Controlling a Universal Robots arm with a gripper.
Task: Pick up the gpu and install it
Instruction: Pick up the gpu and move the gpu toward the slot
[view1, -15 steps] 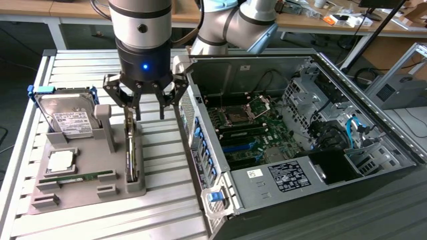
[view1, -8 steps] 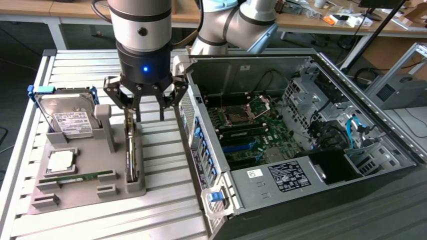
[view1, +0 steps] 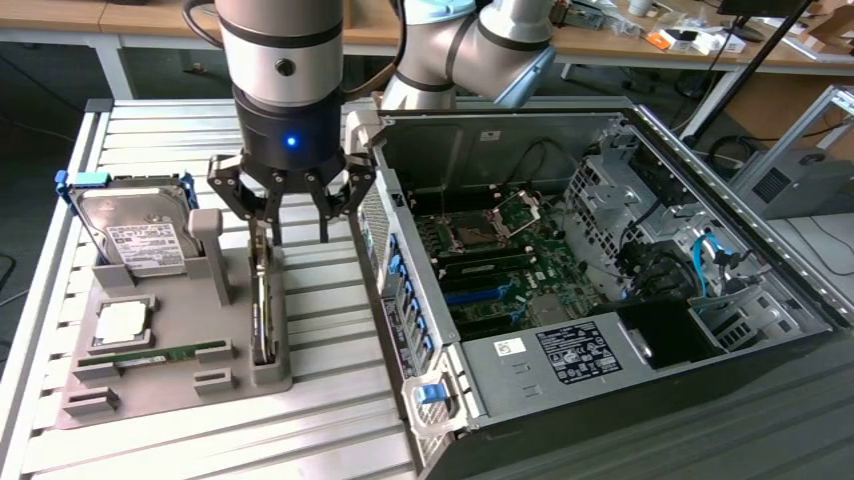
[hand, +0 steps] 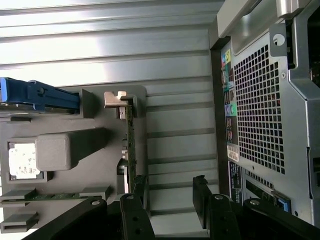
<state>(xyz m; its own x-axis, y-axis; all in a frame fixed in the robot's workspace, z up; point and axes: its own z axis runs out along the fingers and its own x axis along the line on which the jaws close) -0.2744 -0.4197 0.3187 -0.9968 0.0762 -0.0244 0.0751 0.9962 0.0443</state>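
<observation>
Tool (view1: 300, 233) open with jaws spread wide, hovering right over the 12 o'clock end of the gpu (view1: 264, 310), which stands on edge in the gray holder (view1: 150, 396) on the slatted worktop (view1: 334, 430), at 9 o'clock of the open computer case (view1: 514, 385) in the exterior view.

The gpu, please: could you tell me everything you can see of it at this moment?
The gpu is a thin, dark circuit board standing on its long edge in a slot of the grey holder. A pale metal bracket caps one end. It sits in the slot, not yet lifted. The open gripper hangs close above it; I cannot tell whether a finger touches the card.
</observation>
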